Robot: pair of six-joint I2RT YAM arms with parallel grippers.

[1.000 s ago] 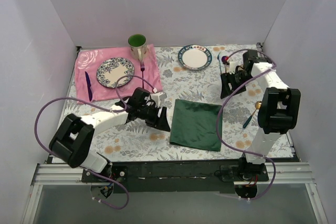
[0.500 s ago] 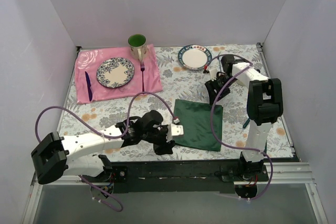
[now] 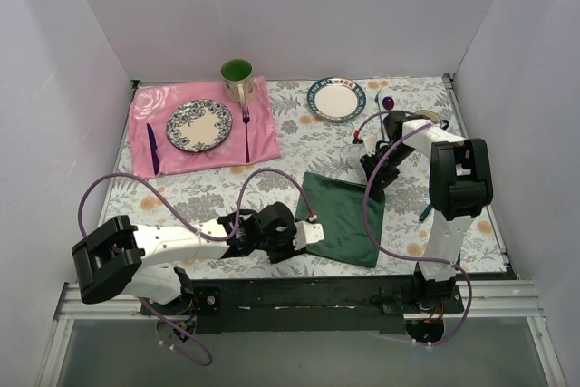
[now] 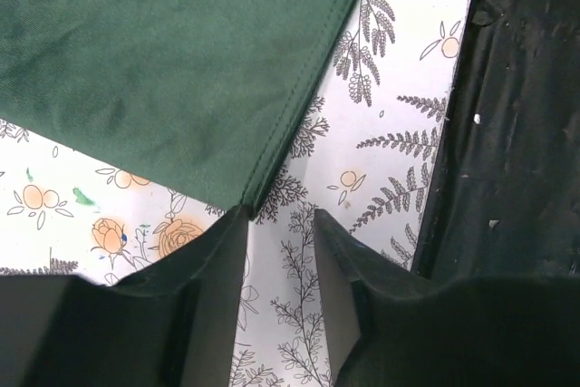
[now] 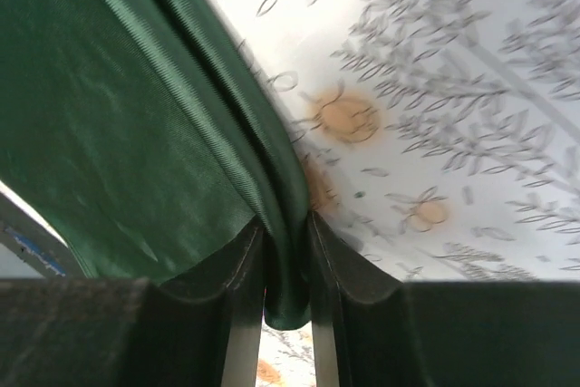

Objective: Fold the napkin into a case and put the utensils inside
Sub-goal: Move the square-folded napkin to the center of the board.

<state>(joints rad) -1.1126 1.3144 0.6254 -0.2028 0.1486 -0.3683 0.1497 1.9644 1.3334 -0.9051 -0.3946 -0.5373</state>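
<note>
The dark green napkin (image 3: 341, 215) lies folded flat on the floral tablecloth, right of centre. My left gripper (image 3: 309, 232) is low at its near-left corner. In the left wrist view the napkin (image 4: 172, 61) ends at the left fingertip, and the left gripper (image 4: 279, 217) is open with only tablecloth in the gap. My right gripper (image 3: 372, 175) is at the napkin's far-right corner. In the right wrist view the right gripper (image 5: 285, 224) is shut on a bunched edge of the napkin (image 5: 136, 133). Of the utensils, a sliver of teal handle (image 3: 423, 213) shows beside the right arm and others lie farther back.
A pink cloth (image 3: 265, 138) at the back left carries a patterned plate (image 3: 198, 125), a purple knife (image 3: 152, 147) and a purple fork (image 3: 246, 129). A green mug (image 3: 237, 75) stands behind it. A blue-rimmed plate (image 3: 336, 99) and a purple spoon (image 3: 388, 101) are at the back right. The black front rail (image 4: 517, 133) runs close to the left gripper.
My left arm swung toward the front and settled at the napkin's near-left corner, jaws narrower. My right gripper came in from the back right and shut on the napkin's far-right corner.
</note>
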